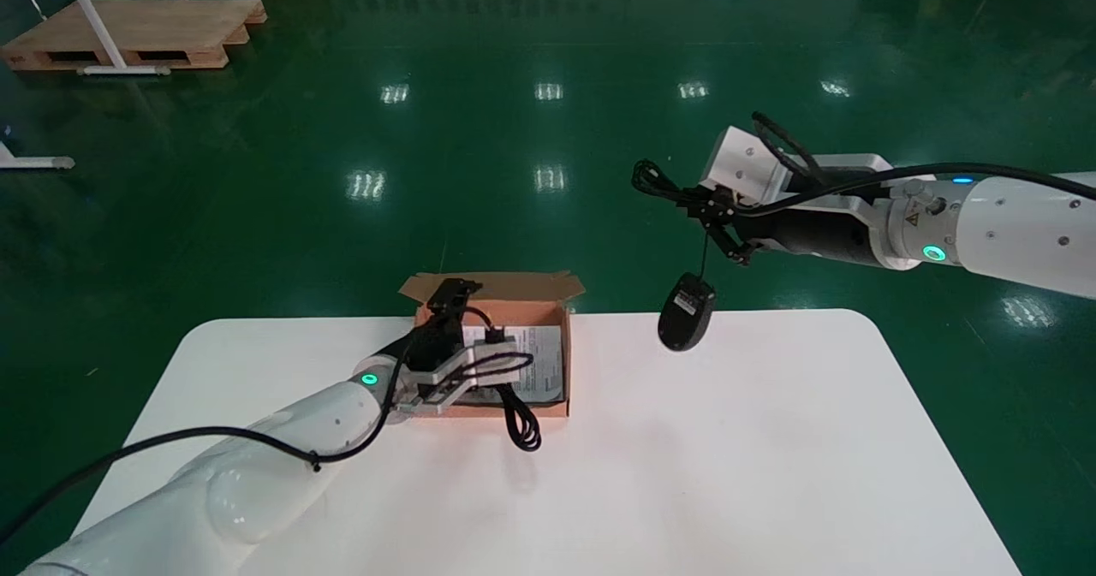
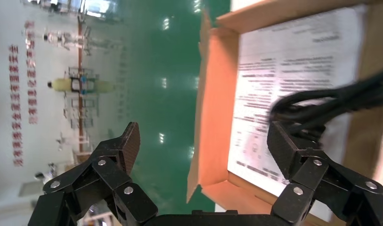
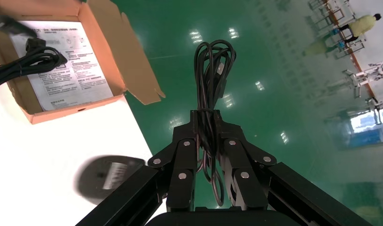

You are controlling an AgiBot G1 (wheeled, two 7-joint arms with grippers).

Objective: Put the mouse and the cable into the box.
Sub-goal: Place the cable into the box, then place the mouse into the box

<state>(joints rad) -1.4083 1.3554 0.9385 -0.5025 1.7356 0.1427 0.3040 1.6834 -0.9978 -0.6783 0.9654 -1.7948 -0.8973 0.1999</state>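
An open cardboard box with a printed leaflet on its floor stands at the table's far edge. A black cable lies partly inside it and loops over the near wall onto the table. My left gripper is open above the box's far left corner. In the left wrist view it straddles the box wall, one finger beside the cable. My right gripper is raised right of the box, shut on the mouse's bundled cord. The black mouse dangles below it over the table's far edge.
The white table has free room in front of and to the right of the box. Beyond its far edge is green floor. A wooden pallet and white frames stand far off at the back left.
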